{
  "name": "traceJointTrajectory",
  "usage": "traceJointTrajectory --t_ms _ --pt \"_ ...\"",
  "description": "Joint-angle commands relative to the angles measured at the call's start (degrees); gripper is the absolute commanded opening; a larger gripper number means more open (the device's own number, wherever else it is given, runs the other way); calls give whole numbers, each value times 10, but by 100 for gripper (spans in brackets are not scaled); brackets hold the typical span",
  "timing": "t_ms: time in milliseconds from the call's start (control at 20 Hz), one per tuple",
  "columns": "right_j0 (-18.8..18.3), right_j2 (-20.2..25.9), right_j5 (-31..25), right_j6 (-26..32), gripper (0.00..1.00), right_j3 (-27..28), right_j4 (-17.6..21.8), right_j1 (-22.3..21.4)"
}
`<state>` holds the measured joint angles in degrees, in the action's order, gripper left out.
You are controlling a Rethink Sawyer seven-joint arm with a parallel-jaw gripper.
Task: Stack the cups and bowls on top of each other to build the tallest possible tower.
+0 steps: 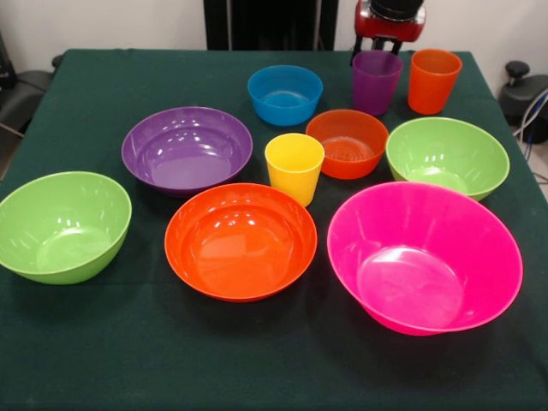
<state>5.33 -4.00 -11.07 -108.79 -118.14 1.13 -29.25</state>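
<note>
All cups and bowls stand apart on the green table; no tower shows. The huge pink bowl (424, 257) is front right and the large orange bowl (241, 241) front centre. Green bowls sit at the left (62, 226) and the right (447, 157). The purple bowl (187, 149), small blue bowl (284, 94) and small orange bowl (347, 143) lie further back. The yellow cup (294, 167) stands mid-table. The purple cup (375, 81) and orange cup (433, 80) stand at the back right. My gripper (383, 47) hangs just above and behind the purple cup.
The green table (257, 360) has open cloth along its front edge. The robot's black pedestal (270, 24) stands at the far side. Dark equipment sits off the table at the left (21, 90) and at the right (524, 94).
</note>
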Motion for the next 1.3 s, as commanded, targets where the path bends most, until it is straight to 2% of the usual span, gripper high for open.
traceJointTrajectory --t_ms 50,350,600,950,1300 --pt "-2 39 39 -87 100 35 -11 -2" --pt "-15 54 -34 -80 100 -12 -19 -83" --pt "-18 61 -68 -79 100 -28 -26 -116" --pt "-19 60 -90 -77 100 -34 -26 -136" --pt "-22 62 -80 -76 100 -33 -25 -129"
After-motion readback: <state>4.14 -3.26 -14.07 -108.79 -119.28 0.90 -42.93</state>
